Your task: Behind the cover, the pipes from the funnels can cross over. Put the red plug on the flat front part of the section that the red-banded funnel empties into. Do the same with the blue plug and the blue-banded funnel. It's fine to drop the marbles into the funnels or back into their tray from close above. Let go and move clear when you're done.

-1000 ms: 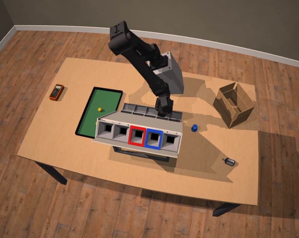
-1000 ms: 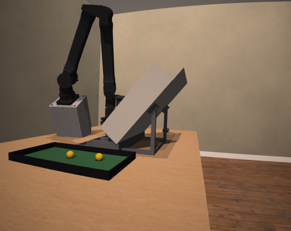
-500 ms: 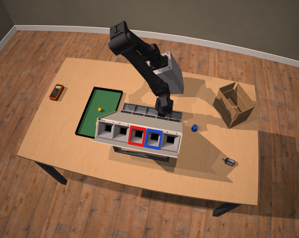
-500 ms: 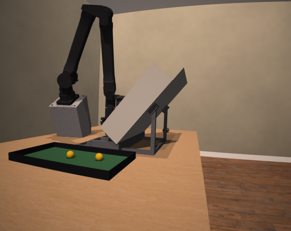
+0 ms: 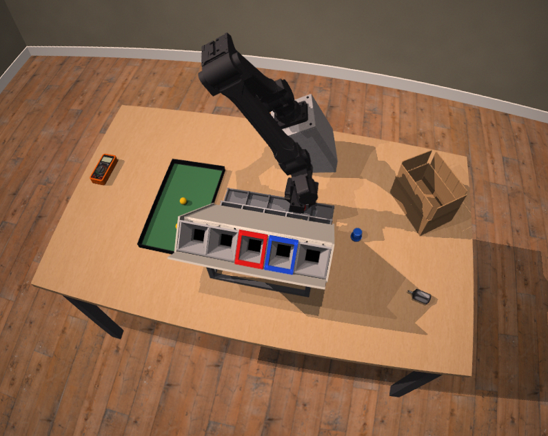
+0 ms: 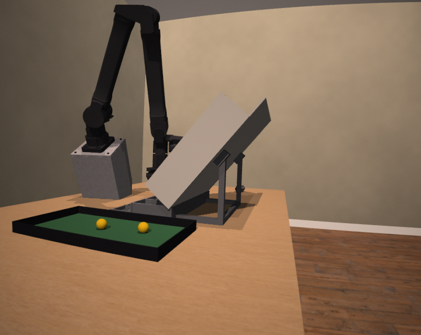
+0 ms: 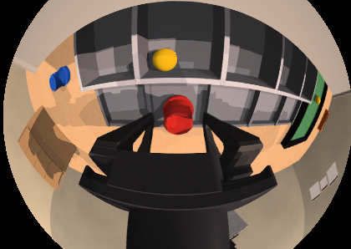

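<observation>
Behind the sloped cover [image 6: 199, 151]: the arm reaches down from its grey pedestal [image 6: 95, 180] to the row of grey sections [image 5: 260, 199]; it hangs over the second section from the blue plug's end.
Jaws: part-way open and holding nothing. In the wrist view one finger stands on each side of the red plug with a gap on both sides.
Red plug [image 7: 178, 115]: upright on the flat front part of that section, straight below the jaws.
Marble in the section [image 7: 165, 58]: yellow, in the deeper part of the same section, just behind the red plug and apart from it.
Blue plug [image 5: 356, 234]: on the counter [image 5: 100, 262], just beside the end of the section row, outside it.
Funnels: five in a row along the high edge of the cover. The red-banded funnel [image 5: 249, 263] is the middle one, and the blue-banded funnel [image 5: 279, 269] is next to it on the blue plug's side.
Marble tray [image 6: 95, 244]: black rim, green floor, beside the other end of the cover. Two yellow marbles [image 6: 101, 223] [image 6: 143, 227] lie in it, apart from each other.
Elsewhere on the counter: an orange multimeter [image 5: 103, 167] beyond the tray and an open cardboard box [image 5: 429, 192] beyond the blue plug, both well apart from the sections.
</observation>
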Available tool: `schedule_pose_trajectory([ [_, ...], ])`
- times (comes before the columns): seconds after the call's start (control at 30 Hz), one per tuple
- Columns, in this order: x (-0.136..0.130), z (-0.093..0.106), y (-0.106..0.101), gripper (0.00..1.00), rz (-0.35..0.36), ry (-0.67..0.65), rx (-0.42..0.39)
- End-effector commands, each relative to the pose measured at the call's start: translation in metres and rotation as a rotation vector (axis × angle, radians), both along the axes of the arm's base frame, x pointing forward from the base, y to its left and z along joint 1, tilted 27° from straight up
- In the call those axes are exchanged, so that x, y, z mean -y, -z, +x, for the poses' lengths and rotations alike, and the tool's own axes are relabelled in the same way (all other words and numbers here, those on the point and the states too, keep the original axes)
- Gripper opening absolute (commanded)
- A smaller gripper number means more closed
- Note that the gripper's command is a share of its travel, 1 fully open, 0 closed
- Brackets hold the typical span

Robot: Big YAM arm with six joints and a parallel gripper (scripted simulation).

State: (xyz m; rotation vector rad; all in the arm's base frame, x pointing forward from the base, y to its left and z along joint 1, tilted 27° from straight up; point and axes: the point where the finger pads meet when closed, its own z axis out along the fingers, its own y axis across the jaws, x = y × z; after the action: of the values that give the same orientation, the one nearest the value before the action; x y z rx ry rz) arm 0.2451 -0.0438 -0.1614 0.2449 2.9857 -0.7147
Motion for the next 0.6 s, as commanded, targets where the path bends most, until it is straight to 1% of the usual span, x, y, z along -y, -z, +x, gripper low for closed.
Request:
schedule_pose_trajectory([
  [0.0, -0.005, -0.001, -0.009, 0.59, 0.001, 0.002, 0.010],
  [0.2, -0.008, 0.001, -0.013, 0.59, 0.002, 0.002, 0.014],
  [0.57, -0.010, -0.002, -0.021, 0.59, 0.002, 0.009, 0.010],
])
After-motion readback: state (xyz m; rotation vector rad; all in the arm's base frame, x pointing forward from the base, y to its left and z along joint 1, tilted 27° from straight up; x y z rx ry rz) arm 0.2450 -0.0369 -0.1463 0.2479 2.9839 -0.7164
